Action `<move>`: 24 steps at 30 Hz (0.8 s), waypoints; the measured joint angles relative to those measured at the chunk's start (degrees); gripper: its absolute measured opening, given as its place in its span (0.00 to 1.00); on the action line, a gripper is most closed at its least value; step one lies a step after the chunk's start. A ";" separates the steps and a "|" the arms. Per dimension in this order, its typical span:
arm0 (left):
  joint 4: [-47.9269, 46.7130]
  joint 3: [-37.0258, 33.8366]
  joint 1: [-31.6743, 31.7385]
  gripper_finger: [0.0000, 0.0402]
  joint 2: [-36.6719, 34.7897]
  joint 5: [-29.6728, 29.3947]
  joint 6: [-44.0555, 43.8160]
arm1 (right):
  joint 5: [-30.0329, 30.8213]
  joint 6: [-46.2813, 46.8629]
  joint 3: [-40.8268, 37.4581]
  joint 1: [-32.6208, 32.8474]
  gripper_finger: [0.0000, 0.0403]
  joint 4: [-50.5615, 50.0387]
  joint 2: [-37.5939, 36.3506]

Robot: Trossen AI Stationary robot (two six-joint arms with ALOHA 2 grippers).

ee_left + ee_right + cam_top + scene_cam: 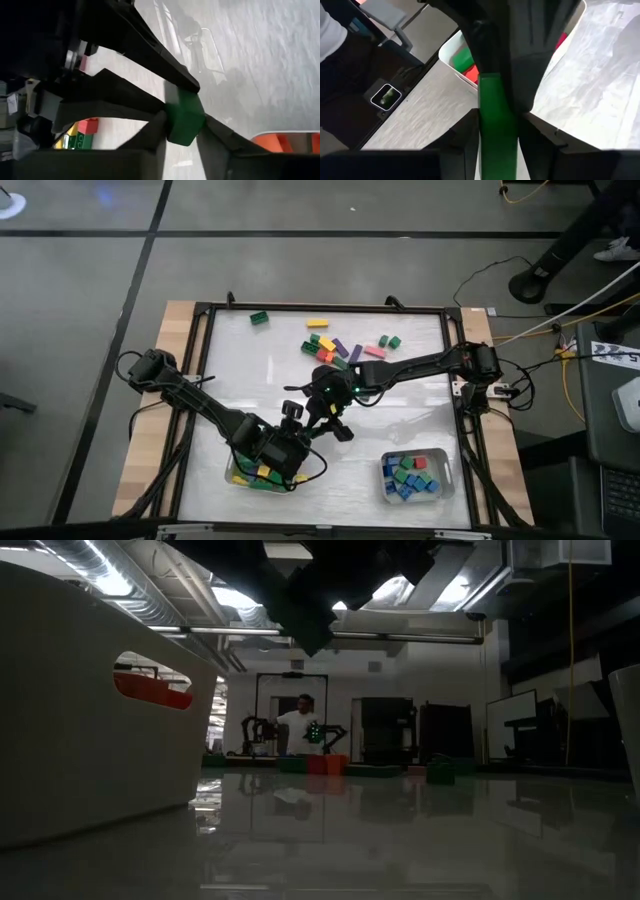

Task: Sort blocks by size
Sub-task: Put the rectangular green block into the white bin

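A green block is held in the air above the white table, just on the far side of the left tray. Both grippers meet at it. My left gripper reaches from the near left and is shut on it. My right gripper reaches from the far right and is shut on a long green block, apparently the same one. The left tray holds red, yellow and green blocks. The right tray holds blue, green and red blocks. Several loose blocks lie at the far middle. My left gripper pinches the green block by two opposite sides between its two fingers. The block is clear of the table. The other arm's dark fingers meet its far side. My right gripper pinches the long green block by its two long sides between its two fingers. The block lies along the fingers and sticks out ahead of them. Its far end reaches the other arm's dark gripper. It is clear of the table.
A single green block lies at the far left of the table. A black frame runs round the white surface. Cables and equipment lie beyond the right edge. A person shows far behind the table in the low view.
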 joint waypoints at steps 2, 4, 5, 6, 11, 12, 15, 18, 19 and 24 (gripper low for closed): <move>0.02 0.00 0.00 0.12 -0.02 0.21 0.13 | -0.28 0.00 0.00 0.00 0.31 -0.02 0.00; -0.10 0.00 0.00 0.10 -0.02 0.24 -0.03 | -0.26 0.00 0.00 0.00 0.31 0.00 0.00; -0.09 0.00 0.00 0.10 -0.02 0.29 -0.09 | -0.22 0.00 0.00 0.00 0.31 0.00 0.00; -0.09 0.00 0.00 0.10 -0.02 0.31 -0.12 | -0.18 0.00 0.00 0.05 0.31 0.00 -0.01; -0.27 0.00 -0.38 0.10 -0.02 1.27 -0.33 | 2.80 0.86 0.00 1.07 0.31 -0.02 -0.08; -0.37 0.00 -0.47 0.10 -0.02 1.59 -0.37 | 4.28 1.14 0.00 1.15 0.31 0.00 -0.09; -0.85 -0.02 -1.28 0.10 -0.04 1.66 -1.55 | 7.21 1.39 0.06 1.92 0.31 0.11 -0.11; -1.31 -0.02 -2.09 0.10 -0.09 1.52 -4.01 | 7.92 1.51 0.09 1.98 0.31 0.17 -0.13; -1.60 -0.02 -2.43 0.10 -0.09 1.48 -4.88 | 8.01 1.54 0.09 1.97 0.31 0.17 -0.13; -3.72 -0.02 -4.28 0.10 -0.17 4.52 -11.83 | 10.67 5.04 0.09 1.78 0.31 -0.11 -0.13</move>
